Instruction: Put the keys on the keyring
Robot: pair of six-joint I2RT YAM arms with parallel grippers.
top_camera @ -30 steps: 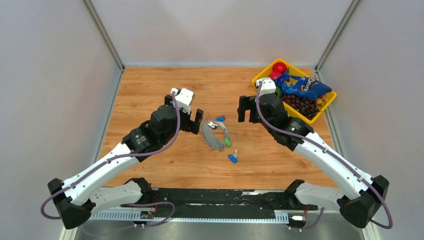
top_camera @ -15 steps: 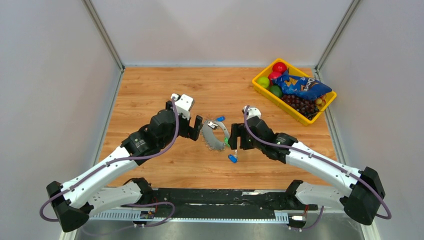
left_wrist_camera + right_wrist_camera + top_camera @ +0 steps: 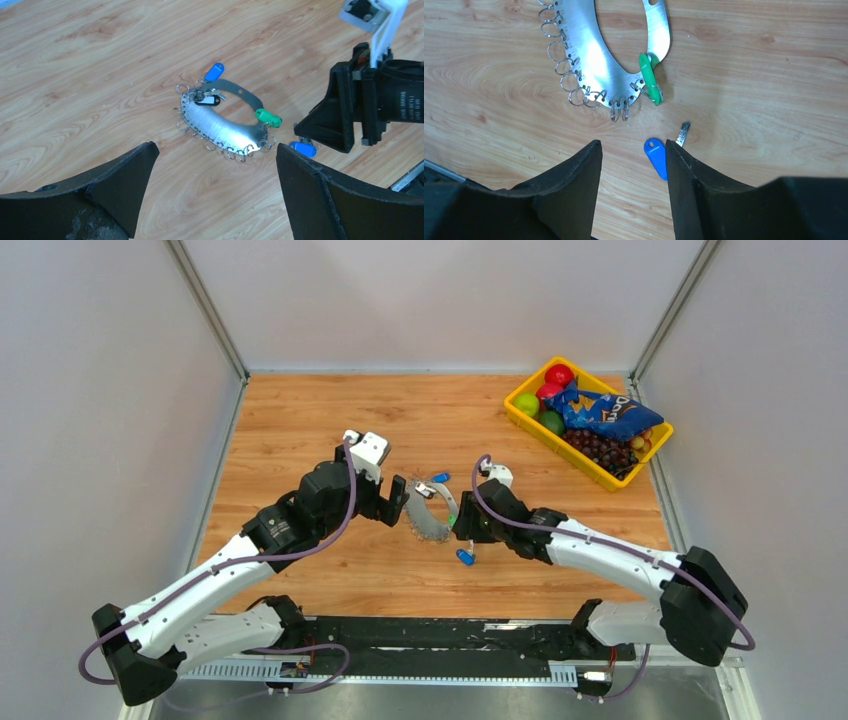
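The keyring is a curved silver plate (image 3: 428, 521) edged with several small rings, lying mid-table; it also shows in the left wrist view (image 3: 225, 127) and the right wrist view (image 3: 591, 55). A green-capped key (image 3: 648, 76) hangs at its right end and a blue-capped key (image 3: 214, 71) at its far end. A loose blue-capped key (image 3: 654, 156) lies on the wood, also visible from above (image 3: 465, 557). My right gripper (image 3: 632, 145) is open just above the table, the loose key beside its right finger. My left gripper (image 3: 215, 147) is open and empty, left of the plate.
A yellow bin (image 3: 560, 442) at the back right holds fruit and a blue snack bag (image 3: 605, 412). The right gripper (image 3: 466, 524) and left gripper (image 3: 398, 502) flank the plate closely. A black rail runs along the near table edge.
My right arm has swung from beside the yellow bin leftward and down to the plate's right end, over the loose blue key. The left arm has barely moved.
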